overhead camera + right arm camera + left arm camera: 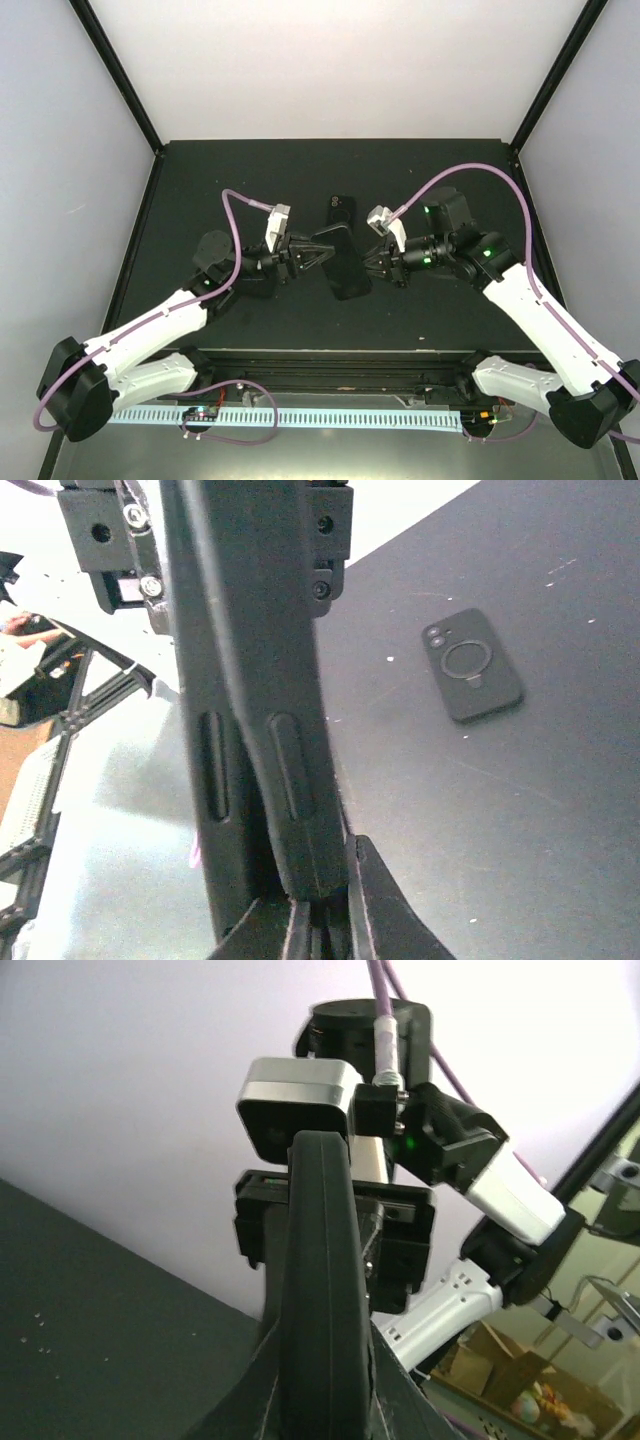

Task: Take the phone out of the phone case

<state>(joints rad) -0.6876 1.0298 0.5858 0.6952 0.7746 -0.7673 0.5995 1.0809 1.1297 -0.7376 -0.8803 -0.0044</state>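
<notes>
Item: phone case, phone seemingly inside, held edge-up between your left gripper and right gripper. Each clamps an opposite edge, bracing it for peeling. A second black case lies beyond both claws.

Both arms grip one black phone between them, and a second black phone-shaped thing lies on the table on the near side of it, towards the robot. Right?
Not quite. The left gripper and right gripper do grip the cased phone between them, but the second black phone-shaped thing lies on the table on the far side of it, away from the robot, as the top external view shows.
</notes>
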